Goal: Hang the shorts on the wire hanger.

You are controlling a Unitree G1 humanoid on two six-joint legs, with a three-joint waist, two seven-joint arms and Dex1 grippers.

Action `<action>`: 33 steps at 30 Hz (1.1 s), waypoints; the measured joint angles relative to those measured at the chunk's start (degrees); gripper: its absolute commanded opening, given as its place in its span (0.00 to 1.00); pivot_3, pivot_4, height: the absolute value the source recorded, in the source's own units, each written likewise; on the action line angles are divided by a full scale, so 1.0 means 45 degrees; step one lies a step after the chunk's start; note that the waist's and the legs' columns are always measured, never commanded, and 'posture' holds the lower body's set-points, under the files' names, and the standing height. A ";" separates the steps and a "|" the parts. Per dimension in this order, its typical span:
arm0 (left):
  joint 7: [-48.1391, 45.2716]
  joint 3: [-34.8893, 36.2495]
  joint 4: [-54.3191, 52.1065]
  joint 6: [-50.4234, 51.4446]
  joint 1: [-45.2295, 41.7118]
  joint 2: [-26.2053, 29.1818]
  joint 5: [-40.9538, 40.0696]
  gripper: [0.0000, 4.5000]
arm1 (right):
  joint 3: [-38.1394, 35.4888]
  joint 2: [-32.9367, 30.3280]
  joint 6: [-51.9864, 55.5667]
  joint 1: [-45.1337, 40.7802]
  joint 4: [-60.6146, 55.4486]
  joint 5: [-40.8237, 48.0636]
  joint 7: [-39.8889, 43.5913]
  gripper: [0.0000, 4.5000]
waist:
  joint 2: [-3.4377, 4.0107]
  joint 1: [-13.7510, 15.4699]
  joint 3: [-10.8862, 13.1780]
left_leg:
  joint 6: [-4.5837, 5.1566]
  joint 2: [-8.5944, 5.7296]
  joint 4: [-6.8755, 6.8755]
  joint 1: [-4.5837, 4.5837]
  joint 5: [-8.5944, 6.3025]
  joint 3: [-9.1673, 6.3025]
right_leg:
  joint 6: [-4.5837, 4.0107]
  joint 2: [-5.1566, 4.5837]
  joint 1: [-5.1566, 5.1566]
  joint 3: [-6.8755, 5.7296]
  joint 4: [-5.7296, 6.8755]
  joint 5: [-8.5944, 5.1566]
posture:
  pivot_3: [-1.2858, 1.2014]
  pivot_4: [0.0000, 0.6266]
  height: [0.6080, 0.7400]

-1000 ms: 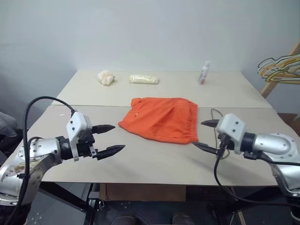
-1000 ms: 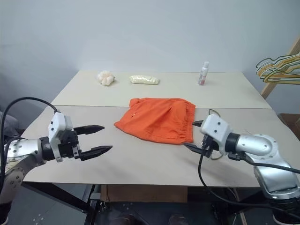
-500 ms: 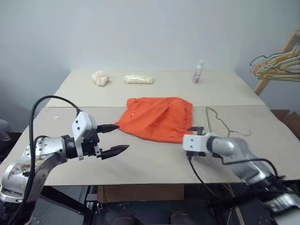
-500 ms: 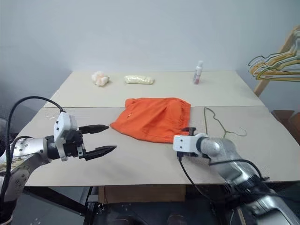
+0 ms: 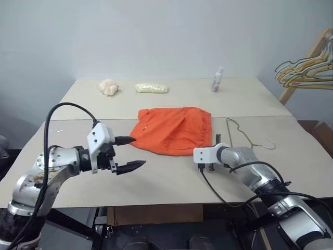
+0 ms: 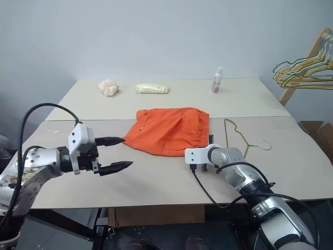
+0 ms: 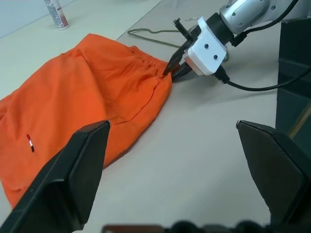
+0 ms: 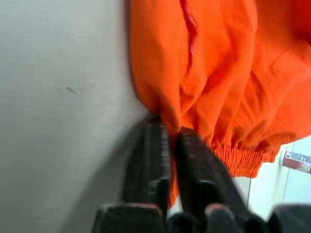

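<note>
The orange shorts (image 5: 174, 130) lie flat on the middle of the table, waistband toward the right. My right gripper (image 5: 214, 141) is down on the table at the near right corner of the waistband, shut on a fold of the shorts (image 8: 218, 73); the cloth is pinched between its black fingers (image 8: 155, 145). The wire hanger (image 5: 241, 131) lies flat on the table just right of the shorts and of that arm. My left gripper (image 5: 139, 152) hovers open a little left of the shorts' near left corner, with nothing between its fingers (image 7: 73, 179).
At the back of the table (image 5: 166, 182) stand a small white bottle (image 5: 219, 79), a pale yellow packet (image 5: 152, 88) and a white crumpled lump (image 5: 109, 87). Coated hangers (image 5: 307, 70) hang on a wooden rack past the table's right edge.
My right gripper dropped from above the table's right side, reached to the waistband corner and shut on the cloth. The left gripper stays open, edged slightly toward the shorts. The camera shifted.
</note>
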 measured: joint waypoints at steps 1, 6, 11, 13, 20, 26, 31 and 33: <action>-0.0042 -0.0266 0.0371 -0.0281 -0.0183 -0.0001 0.0379 1.00 | -0.0002 0.0009 -0.0129 -0.0015 0.0008 0.0009 0.0005 0.01 | 0.0000 -0.0008 0.0000 | -0.0001 -0.0002 0.0000 -0.0001 0.0001 0.0000 | 0.0000 0.0000 -0.0002 0.0001 0.0000 0.0000 | 0.47 0.00 1.00; -0.0277 -0.2148 0.3805 -0.2774 -0.2219 -0.0222 0.3210 1.00 | -0.0324 -0.0602 -0.1400 0.0257 -0.0585 0.0583 0.0443 0.01 | 0.0001 -0.0092 0.0003 | 0.0000 -0.0016 0.0005 -0.0010 0.0002 -0.0008 | 0.0001 -0.0006 -0.0002 -0.0008 -0.0007 0.0000 | 0.46 0.00 1.00; -0.0233 -0.3729 0.7413 -0.5871 -0.4573 -0.0600 0.6070 1.00 | -0.1398 -0.1821 -0.2220 0.1124 -0.2621 0.1548 0.1114 0.01 | -0.0001 -0.0343 0.0004 | 0.0004 -0.0017 0.0007 -0.0039 0.0000 -0.0011 | 0.0003 -0.0009 -0.0016 -0.0014 -0.0012 0.0000 | 0.43 0.00 1.00; -0.0239 -0.4388 0.8819 -0.7118 -0.5407 -0.0753 0.7244 1.00 | -0.1822 -0.2103 -0.2264 0.1438 -0.3230 0.1822 0.1371 0.01 | -0.0001 -0.0517 0.0004 | 0.0006 -0.0016 0.0009 -0.0038 0.0000 -0.0010 | 0.0004 -0.0009 -0.0011 -0.0013 -0.0012 -0.0001 | 0.42 0.00 1.00; -0.0594 -0.6344 1.2503 -0.9417 -0.7039 -0.2347 0.9770 1.00 | -0.2613 -0.2294 -0.1564 0.2334 -0.5047 0.2569 0.2042 0.01 | -0.0006 -0.1284 0.0003 | 0.0019 -0.0011 0.0030 -0.0051 -0.0006 -0.0015 | 0.0017 -0.0012 -0.0004 -0.0015 0.0005 -0.0005 | 0.40 0.00 1.00; -0.2556 -0.6359 1.2777 -1.0134 -0.7307 -0.2353 0.9358 1.00 | -0.2856 -0.2266 -0.0894 0.2483 -0.5467 0.2644 0.2088 0.01 | -0.0002 -0.1981 0.0001 | 0.0022 -0.0009 0.0030 -0.0050 -0.0007 -0.0024 | 0.0029 -0.0023 -0.0003 -0.0013 0.0025 -0.0011 | 0.39 0.00 1.00; -0.4351 -0.5371 1.2736 -1.0090 -0.7291 -0.1702 0.7970 1.00 | -0.2856 -0.2270 -0.0736 0.2651 -0.5573 0.2617 0.2120 0.01 | -0.0002 -0.2451 0.0001 | 0.0022 -0.0006 0.0030 -0.0050 -0.0007 -0.0038 | 0.0034 -0.0024 -0.0008 -0.0013 0.0040 -0.0014 | 0.39 0.00 1.00; -0.5277 -0.5109 1.2646 -1.0117 -0.7281 -0.1314 0.7480 1.00 | -0.2854 -0.2269 -0.0729 0.2664 -0.5633 0.2614 0.2184 0.01 | -0.0002 -0.2655 0.0001 | 0.0022 -0.0007 0.0030 -0.0048 -0.0007 -0.0042 | 0.0035 -0.0024 -0.0007 -0.0014 0.0044 -0.0015 | 0.40 0.00 1.00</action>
